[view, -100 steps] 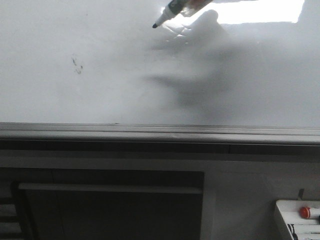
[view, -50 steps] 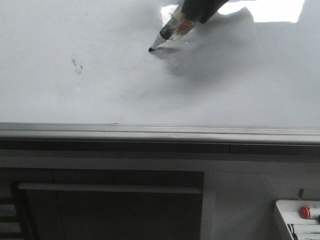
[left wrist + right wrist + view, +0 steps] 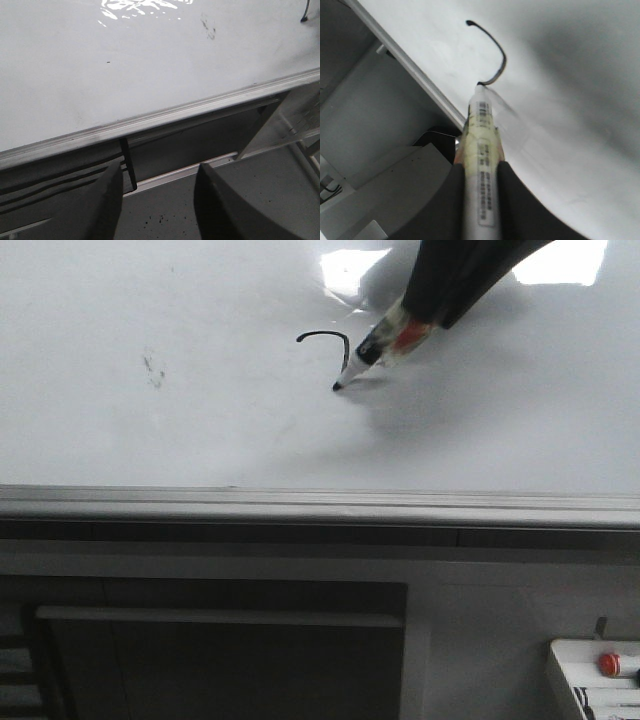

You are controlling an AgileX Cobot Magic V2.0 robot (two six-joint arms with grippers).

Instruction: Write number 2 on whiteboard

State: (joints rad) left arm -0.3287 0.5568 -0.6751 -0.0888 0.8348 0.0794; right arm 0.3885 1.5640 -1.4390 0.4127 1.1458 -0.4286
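I have the right gripper (image 3: 479, 200) clamped on the marker (image 3: 481, 150), jaws closed around its barrel, and the pen leans steeply so that only the tip meets the whiteboard (image 3: 180, 430). That tilt keeps the fingers off the glossy surface while the nib drags. The number 2 (image 3: 330, 345) sits in the upper middle of the board, and it is only half there: a curved top hook, with the tip touching at the lower end of the stroke. The diagonal and flat base are not yet drawn, I judge. The left gripper (image 3: 157, 200) hangs below the board's grey edge rail (image 3: 165, 112), jaws apart and empty (parked out of the way, sensibly). Smudge specks (image 3: 154, 370) lie well apart to the left, no part of the digit.
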